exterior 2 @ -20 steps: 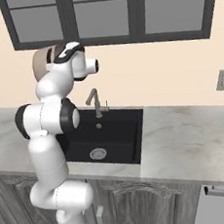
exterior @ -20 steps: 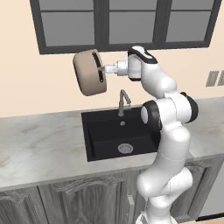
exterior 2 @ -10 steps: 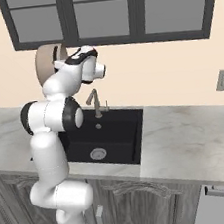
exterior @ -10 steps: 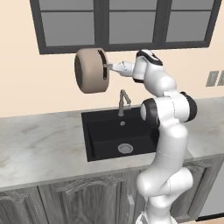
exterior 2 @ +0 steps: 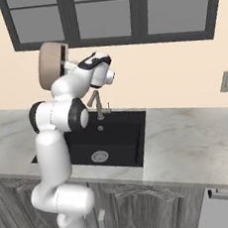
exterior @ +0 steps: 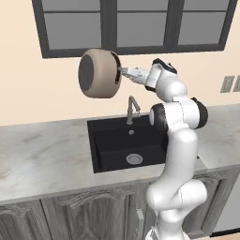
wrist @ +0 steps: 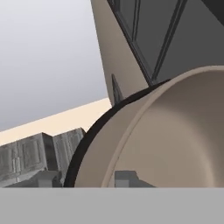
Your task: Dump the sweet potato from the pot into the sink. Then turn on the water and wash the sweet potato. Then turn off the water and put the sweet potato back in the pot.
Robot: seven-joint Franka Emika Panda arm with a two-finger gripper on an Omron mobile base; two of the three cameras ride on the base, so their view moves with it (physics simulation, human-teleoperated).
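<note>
Gripper [exterior: 123, 72] farther from pot [exterior: 98, 74] rim, pot turned sideways

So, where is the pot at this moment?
The pot is in the air, tipped on its side, at the tip of the gripper. In the left base view it hangs before the window frame, above the counter left of the faucet.

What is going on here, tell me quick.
The white arm is holding the pot up high on its side in front of the window, left of and well above the sink. The gripper is at the pot's rim. The sink basin shows its drain and no sweet potato that I can make out. No water runs from the faucet.
</note>
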